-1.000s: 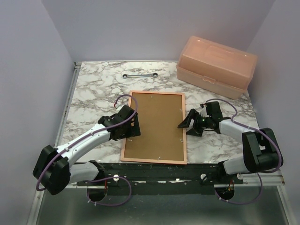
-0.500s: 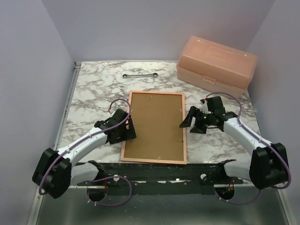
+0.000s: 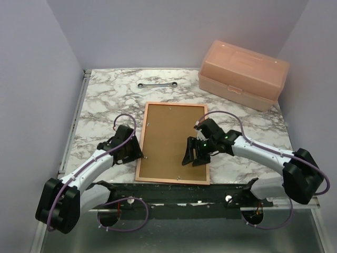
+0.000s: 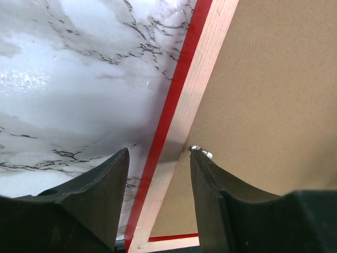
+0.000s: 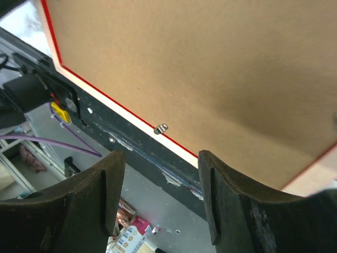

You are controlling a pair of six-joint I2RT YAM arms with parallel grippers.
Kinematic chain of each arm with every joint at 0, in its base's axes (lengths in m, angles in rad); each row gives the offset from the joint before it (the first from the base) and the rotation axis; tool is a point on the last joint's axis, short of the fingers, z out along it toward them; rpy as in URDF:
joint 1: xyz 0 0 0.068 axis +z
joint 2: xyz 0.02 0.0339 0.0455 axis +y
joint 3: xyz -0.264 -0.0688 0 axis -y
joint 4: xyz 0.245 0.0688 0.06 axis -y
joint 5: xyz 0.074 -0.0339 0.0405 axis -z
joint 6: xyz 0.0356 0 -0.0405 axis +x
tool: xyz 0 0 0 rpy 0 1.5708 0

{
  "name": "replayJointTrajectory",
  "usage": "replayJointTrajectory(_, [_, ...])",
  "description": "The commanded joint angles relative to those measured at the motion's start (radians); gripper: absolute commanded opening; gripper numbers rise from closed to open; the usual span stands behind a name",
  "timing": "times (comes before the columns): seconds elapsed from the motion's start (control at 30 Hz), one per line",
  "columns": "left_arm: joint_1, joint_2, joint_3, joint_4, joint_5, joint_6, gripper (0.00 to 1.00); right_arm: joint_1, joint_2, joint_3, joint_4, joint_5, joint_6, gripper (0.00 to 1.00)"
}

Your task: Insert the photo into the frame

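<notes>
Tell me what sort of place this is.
Probably a robot lab test cell: a marble-pattern table boxed in by plain lavender walls, a left arm and right arm bolted at its near edge, and staged props, a frame lying face down, a wrench and a pink box.

We see the frame [image 3: 174, 104] lying back-up on the marble tabletop [image 3: 105, 100], with a brown backing board [image 3: 168, 134] set in it. Our left end effector [image 3: 138, 153] sits at the frame's left edge, and the right end effector [image 3: 191, 158] hangs over its near right part. Behind lie a wrench [image 3: 157, 84] and a pink plastic box [image 3: 243, 74].
</notes>
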Motion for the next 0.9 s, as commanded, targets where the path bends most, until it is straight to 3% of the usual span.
replayJointTrajectory(0.0, [0.028, 0.001, -0.023, 0.043, 0.046, 0.031, 0.49, 0.114, 0.074, -0.019, 0.082, 0.072, 0.106, 0.63])
replayJointTrajectory(0.27, [0.032, 0.038, -0.028, 0.07, 0.07, 0.037, 0.43, 0.226, 0.16, -0.002, 0.118, 0.168, 0.141, 0.62])
replayJointTrajectory(0.87, [0.032, 0.067, -0.033, 0.1, 0.098, 0.033, 0.39, 0.341, 0.234, 0.015, 0.178, 0.18, 0.214, 0.48])
